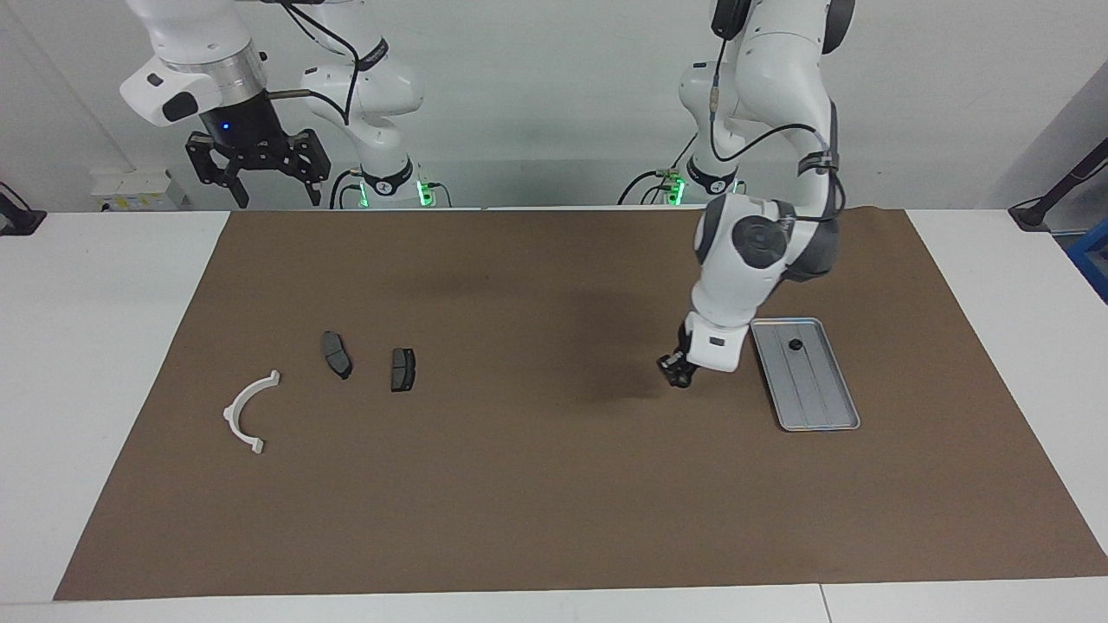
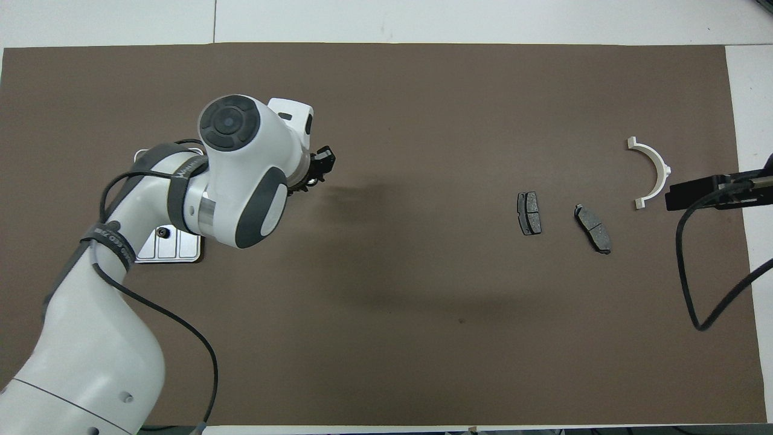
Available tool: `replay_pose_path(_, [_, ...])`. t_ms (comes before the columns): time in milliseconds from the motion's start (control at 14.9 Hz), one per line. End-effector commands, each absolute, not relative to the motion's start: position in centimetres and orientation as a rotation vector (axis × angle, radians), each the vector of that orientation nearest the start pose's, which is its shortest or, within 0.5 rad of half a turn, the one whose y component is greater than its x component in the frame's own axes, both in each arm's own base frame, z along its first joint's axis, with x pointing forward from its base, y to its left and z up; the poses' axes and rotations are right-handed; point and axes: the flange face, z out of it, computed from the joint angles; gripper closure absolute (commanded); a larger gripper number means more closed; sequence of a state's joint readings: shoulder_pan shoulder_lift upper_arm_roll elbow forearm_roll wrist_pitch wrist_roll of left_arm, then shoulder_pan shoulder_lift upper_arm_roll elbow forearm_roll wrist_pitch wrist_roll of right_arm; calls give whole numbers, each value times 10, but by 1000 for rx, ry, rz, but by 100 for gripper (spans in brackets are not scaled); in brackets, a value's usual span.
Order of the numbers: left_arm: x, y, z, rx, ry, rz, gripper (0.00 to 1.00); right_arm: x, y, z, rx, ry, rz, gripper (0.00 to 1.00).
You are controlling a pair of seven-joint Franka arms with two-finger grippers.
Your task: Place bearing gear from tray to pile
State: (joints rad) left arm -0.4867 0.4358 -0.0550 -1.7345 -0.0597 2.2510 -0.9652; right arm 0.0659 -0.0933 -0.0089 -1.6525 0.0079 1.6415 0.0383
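Note:
The silver-grey tray [image 1: 818,402] lies on the brown mat toward the left arm's end of the table. A small black bearing gear [image 1: 795,344] sits in the part of the tray nearer to the robots, also seen in the overhead view [image 2: 162,231]. My left gripper [image 1: 678,370] hangs low over the mat beside the tray, on the side toward the pile. The arm hides most of the tray [image 2: 175,252] from above. The pile is a white arc [image 1: 249,412] and two dark pads [image 1: 337,354] [image 1: 402,369]. My right gripper [image 1: 273,195] waits open, raised near its base.
The brown mat [image 1: 554,502] covers most of the white table. In the overhead view the arc [image 2: 652,172] and the pads [image 2: 529,213] [image 2: 593,228] lie toward the right arm's end, with the right gripper [image 2: 712,192] and its cable next to the arc.

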Motion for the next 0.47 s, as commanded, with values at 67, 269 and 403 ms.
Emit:
replay_pose_path(67, [562,-352,313,-3162,-781,-36,91,549,61,579,-3097,108,-133,0])
replay_pose_path(269, [556,-358,308,-3160,-795,-40,90,575,75,534,-3092,181,-128,0])
replay_pose_path(403, [554,-359,306,-3156,-813,-39,87,590,90,505,-3087,237,-119,0])
